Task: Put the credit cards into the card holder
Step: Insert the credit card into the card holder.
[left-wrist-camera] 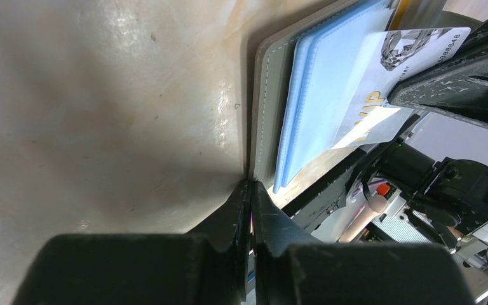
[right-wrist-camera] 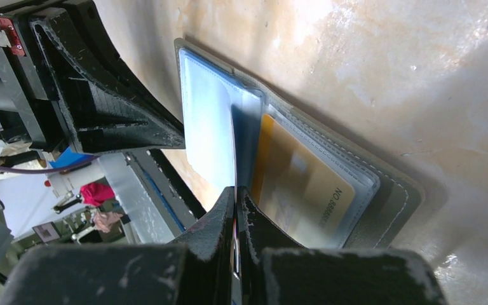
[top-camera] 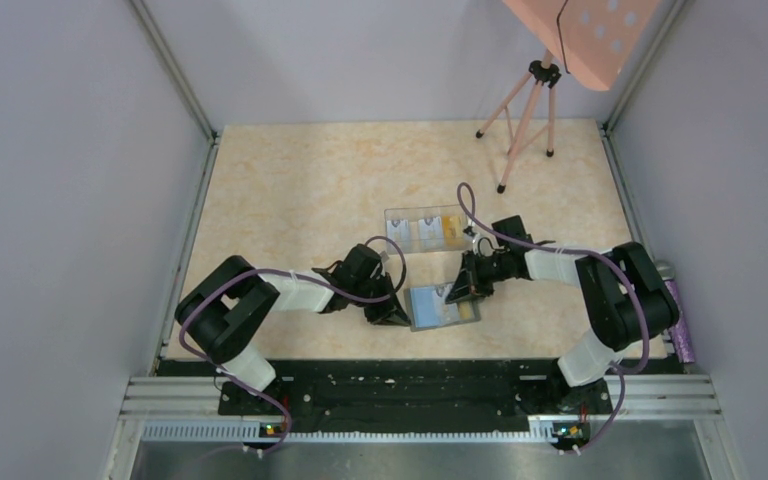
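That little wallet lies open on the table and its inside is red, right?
Not quite. The wallet does lie open on the table, but its inside is light blue, not red. The left wrist view shows this plainly.

Card holder (left-wrist-camera: 264,108) grey, light blue inside; white card (left-wrist-camera: 372,79); orange card (right-wrist-camera: 298,184).

Bright overhead light; glare on table (left-wrist-camera: 165,76); blurry close-ups.
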